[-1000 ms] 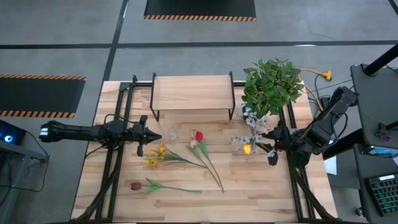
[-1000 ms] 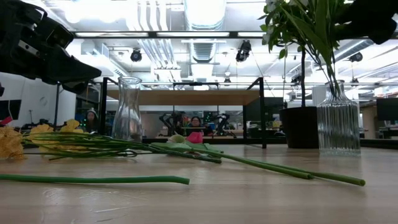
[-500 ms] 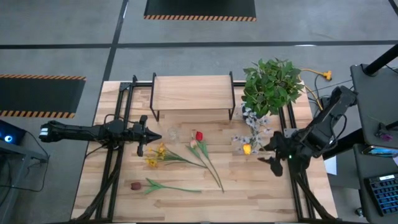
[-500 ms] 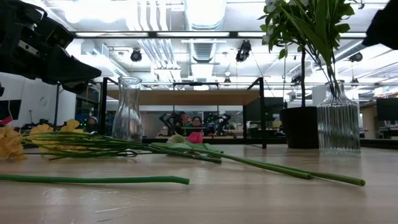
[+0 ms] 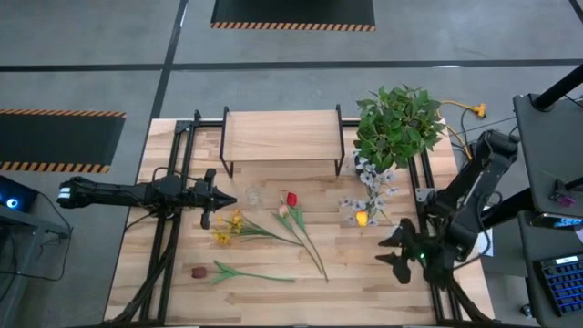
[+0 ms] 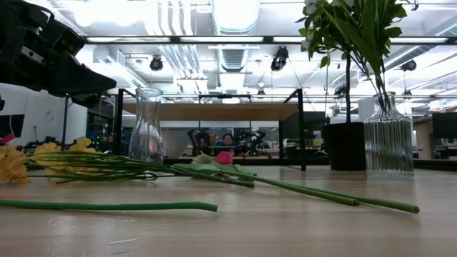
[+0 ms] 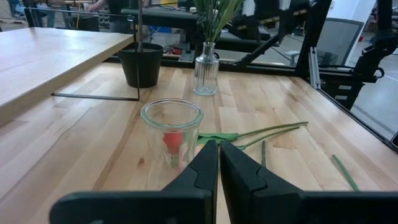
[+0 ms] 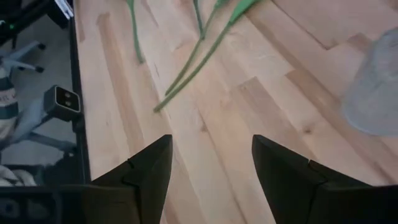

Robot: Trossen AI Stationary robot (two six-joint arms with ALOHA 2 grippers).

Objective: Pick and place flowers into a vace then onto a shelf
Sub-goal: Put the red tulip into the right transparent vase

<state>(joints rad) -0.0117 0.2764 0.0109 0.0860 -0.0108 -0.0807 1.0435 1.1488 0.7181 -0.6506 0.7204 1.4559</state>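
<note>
Loose flowers lie flat on the table: yellow ones [image 5: 228, 228], a red one [image 5: 291, 199] with long green stems [image 5: 311, 248], and a dark maroon one [image 5: 198, 271]. A clear glass vase [image 5: 254, 195] stands empty beside them. A ribbed glass vase [image 5: 351, 211] holds a yellow flower [image 5: 363, 218] and pale sprays. The shelf [image 5: 282, 135] stands at the far edge. My left gripper [image 5: 225, 199] is shut and hovers just left of the clear vase [image 7: 172, 127]. My right gripper [image 5: 401, 252] is open above bare table, near of the ribbed vase [image 8: 373, 93].
A bushy potted plant [image 5: 396, 123] stands at the far right beside the shelf. Black frame rails [image 5: 173, 228] run along both table sides. Bare wood lies between the stems and my right gripper [image 8: 211, 168]. People sit in the room behind the table [image 6: 227, 140].
My right gripper has drawn back from the ribbed vase toward the table's near edge, and its arm has left the low view. The flowers, both vases and my left arm have kept still.
</note>
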